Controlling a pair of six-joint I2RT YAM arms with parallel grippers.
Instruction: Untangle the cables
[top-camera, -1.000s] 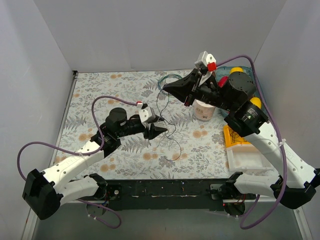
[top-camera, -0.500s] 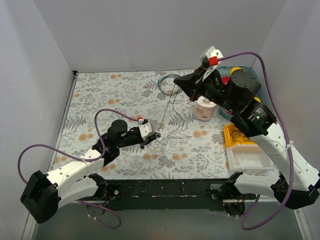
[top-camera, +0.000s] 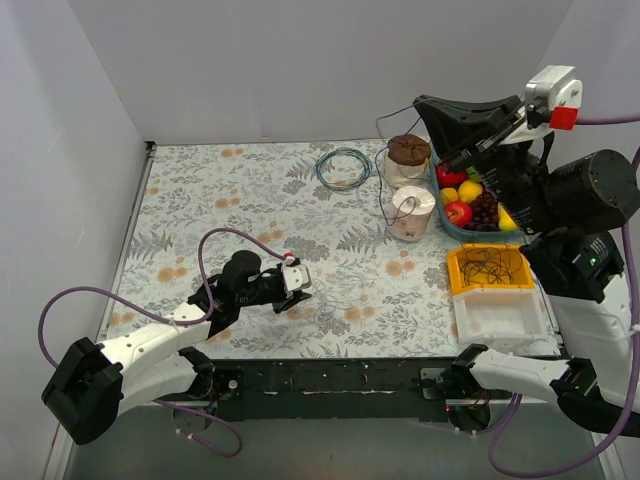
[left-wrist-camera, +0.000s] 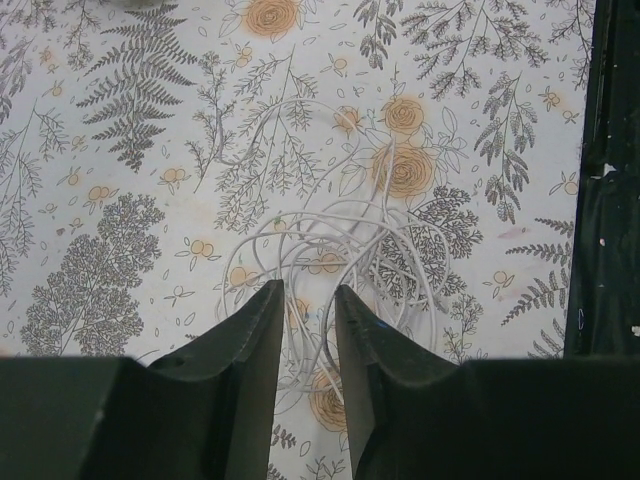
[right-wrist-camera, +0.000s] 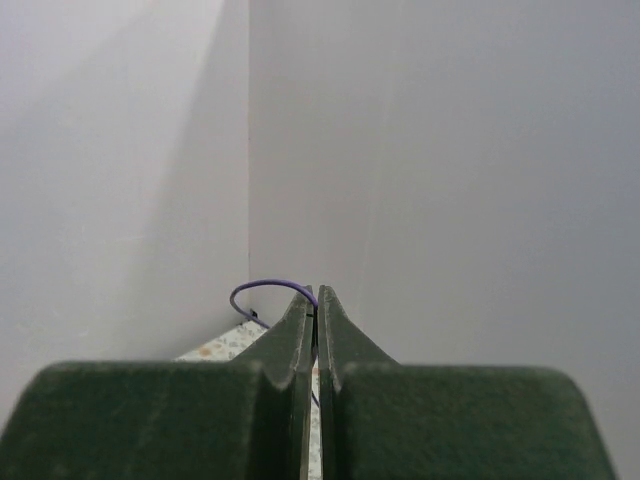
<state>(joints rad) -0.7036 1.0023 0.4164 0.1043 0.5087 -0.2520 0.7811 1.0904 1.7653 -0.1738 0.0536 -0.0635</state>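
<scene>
The right gripper (top-camera: 420, 101) has swung up and to the right from mid-counter and now sits high beside the fruit tray (top-camera: 450, 228). Its jaws are pressed together on 1 thin dark cable (right-wrist-camera: 264, 284), which hangs toward the cup (top-camera: 410, 213). The left gripper (left-wrist-camera: 308, 292) has dropped closer to the counter (top-camera: 200, 190), its jaws narrowly spread over the white cable tangle (left-wrist-camera: 340, 250).

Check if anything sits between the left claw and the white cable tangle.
Nothing visible does. The left claw hangs directly over the white cable tangle, jaws slightly open.
</scene>
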